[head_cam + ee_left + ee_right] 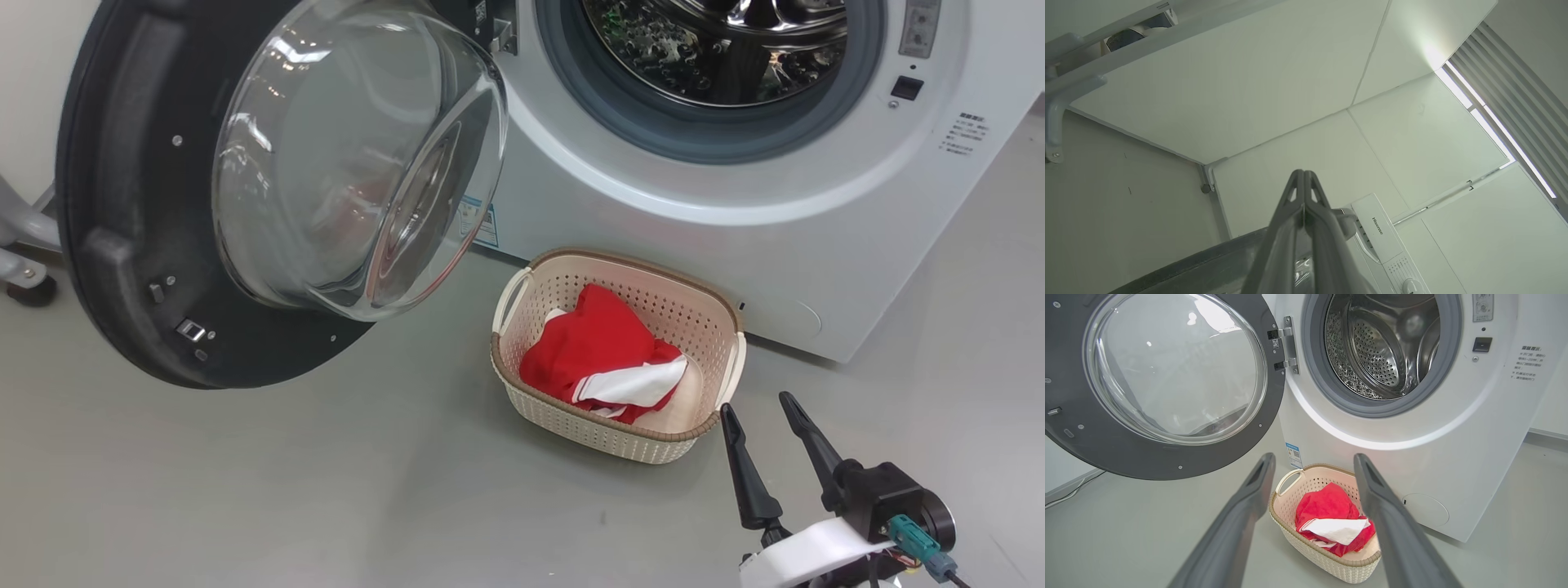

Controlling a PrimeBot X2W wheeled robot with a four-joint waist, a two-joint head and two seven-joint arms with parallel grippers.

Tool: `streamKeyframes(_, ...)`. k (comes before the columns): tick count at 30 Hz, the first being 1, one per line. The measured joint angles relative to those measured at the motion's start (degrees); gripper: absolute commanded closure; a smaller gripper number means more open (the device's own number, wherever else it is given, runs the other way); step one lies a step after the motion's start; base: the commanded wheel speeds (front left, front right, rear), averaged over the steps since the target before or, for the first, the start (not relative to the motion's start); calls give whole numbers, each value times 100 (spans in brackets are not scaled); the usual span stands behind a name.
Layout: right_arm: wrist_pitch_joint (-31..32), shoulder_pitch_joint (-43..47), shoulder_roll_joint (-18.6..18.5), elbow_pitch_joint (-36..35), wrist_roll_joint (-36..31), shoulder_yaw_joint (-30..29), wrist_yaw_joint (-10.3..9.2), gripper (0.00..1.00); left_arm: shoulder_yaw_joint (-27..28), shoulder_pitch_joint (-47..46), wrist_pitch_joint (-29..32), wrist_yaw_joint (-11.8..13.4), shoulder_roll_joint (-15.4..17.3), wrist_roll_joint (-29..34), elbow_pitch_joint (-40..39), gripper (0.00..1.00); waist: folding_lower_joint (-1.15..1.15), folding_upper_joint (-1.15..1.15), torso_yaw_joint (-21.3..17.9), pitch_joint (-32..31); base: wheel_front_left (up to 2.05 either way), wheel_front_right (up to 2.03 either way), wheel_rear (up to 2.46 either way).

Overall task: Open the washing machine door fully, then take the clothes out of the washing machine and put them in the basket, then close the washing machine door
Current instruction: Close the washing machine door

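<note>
Head view: clothes (596, 347) in the basket (571, 418), just beside the spread right gripper (755, 400).

Right tool (755, 403): two long tapered black fingers (747, 474); black housing (882, 490); white forearm shell (808, 551); teal connector (910, 535)

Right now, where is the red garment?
The red garment lies in the cream basket on the floor before the washing machine, lower centre of the head view.

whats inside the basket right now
The basket holds the clothes, a red garment with white stripes. Its folds cover most of the bottom, so anything beneath is hidden.
</note>
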Motion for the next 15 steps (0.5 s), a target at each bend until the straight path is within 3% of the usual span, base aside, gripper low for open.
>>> streamKeyframes(5,5,-37,-22,-1,0,13,21,0,344,-350,243,215,263,-477,688,100,0,0,-101,73,0,0,0)
streamKeyframes(10,49,-79,-35,-3,0,32,51,0,694,-802,333,419,311,-1035,1340,100,0,0,-208,151,0,0,0)
streamKeyframes(15,51,-163,-49,-7,-8,60,66,0,706,-1061,528,525,493,-1141,1830,100,0,0,-326,224,0,0,0)
